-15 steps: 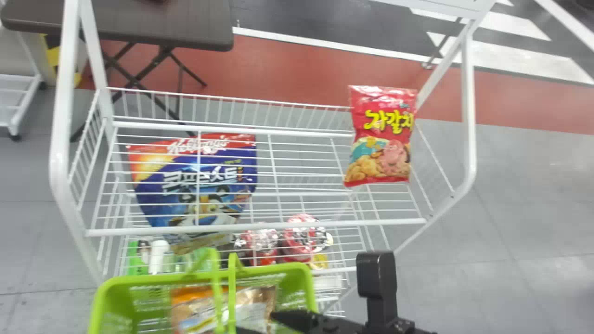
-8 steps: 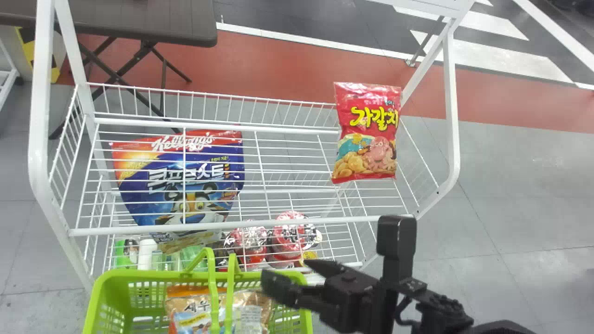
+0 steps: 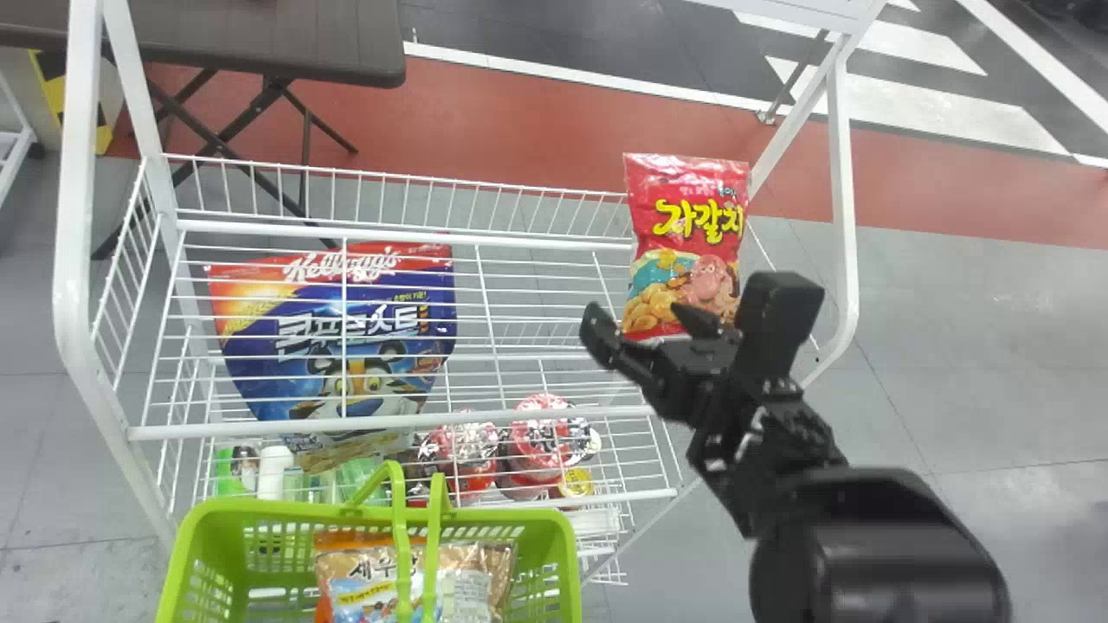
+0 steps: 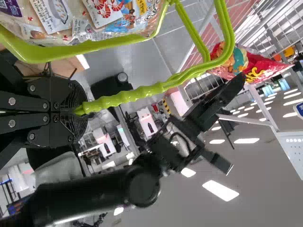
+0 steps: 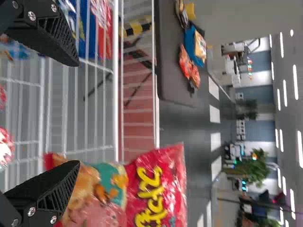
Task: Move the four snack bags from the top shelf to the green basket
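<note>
Shelf (image 3: 216,431), top, white wire: one glossy red snack bag (image 3: 684,208); right end effector (image 3: 639,317), fingers apart, near it. Basket (image 3: 485,517), green plastic: at least two tan snack bags (image 3: 359,567), left end effector (image 4: 81,111) clamped on its handle (image 4: 137,93).

The open tool (image 3: 640,315) hovers near the red bag (image 3: 688,221).
</note>
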Tool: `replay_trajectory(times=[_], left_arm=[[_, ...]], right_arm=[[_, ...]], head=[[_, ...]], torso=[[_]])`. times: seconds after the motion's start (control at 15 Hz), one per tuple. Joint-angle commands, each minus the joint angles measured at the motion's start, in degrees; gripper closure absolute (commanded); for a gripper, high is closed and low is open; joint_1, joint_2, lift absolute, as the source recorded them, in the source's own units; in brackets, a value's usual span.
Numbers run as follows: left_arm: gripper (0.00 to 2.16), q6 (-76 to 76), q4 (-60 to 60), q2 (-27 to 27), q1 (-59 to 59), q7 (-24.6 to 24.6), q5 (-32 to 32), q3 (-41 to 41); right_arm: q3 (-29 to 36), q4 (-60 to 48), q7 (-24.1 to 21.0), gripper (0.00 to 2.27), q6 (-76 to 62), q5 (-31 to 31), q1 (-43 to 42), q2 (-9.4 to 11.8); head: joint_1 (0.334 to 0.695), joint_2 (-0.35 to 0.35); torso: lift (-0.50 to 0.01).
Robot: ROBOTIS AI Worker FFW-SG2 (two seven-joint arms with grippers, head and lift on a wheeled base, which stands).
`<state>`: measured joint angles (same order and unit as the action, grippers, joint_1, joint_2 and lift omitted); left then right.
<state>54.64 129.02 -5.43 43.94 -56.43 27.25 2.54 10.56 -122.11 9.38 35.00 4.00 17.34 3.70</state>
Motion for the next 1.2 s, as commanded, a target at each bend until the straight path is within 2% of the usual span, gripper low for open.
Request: replay_trajectory(times=[0.0,0.27,0.53,0.6,0.67,0.8,1.0,1.13], left_arm=[[1.22,-0.01,0.00,-0.29,-0.09,0.00,0.09,-0.26],[1.22,0.52,-0.09,-0.82,-0.44,0.09,0.70,-0.87],[1.22,0.87,-0.17,-0.90,-1.32,0.44,0.79,-0.79],[1.22,1.05,-0.26,-0.90,-1.49,0.44,0.79,-0.79],[1.22,1.05,-0.53,-0.82,-1.76,0.53,0.79,-0.79],[1.22,1.22,-0.88,-0.73,-2.02,0.62,0.70,-0.70],[1.22,1.22,-1.14,-0.64,-2.02,0.62,0.79,-0.79],[1.22,1.22,-1.23,-0.55,-2.02,0.62,0.79,-0.79]], right_arm=[[1.39,6.97,-0.94,0.08,-2.17,-4.26,-6.80,-0.01],[6.49,15.76,-1.73,0.08,-2.69,-7.69,-15.58,0.08],[7.80,24.38,-1.03,0.08,0.82,-12.00,-21.74,0.96],[7.98,26.31,0.03,0.16,2.23,-12.09,-22.70,1.31],[8.95,27.10,2.05,0.73,2.58,-11.73,-22.97,1.49],[8.33,27.10,2.22,1.99,4.69,-11.56,-22.88,1.58],[7.63,23.41,2.75,2.22,2.76,-11.03,-20.33,0.87],[7.01,19.54,2.66,2.22,1.52,-9.98,-17.96,0.35]], head=[[0.695,-0.350],[0.695,-0.350],[0.695,-0.350],[0.695,-0.350],[0.695,-0.350],[0.695,-0.350],[0.695,-0.350],[0.695,-0.350]], torso=[[0.000],[0.000],[0.000],[0.000],[0.000],[0.000],[0.000],[0.000]])
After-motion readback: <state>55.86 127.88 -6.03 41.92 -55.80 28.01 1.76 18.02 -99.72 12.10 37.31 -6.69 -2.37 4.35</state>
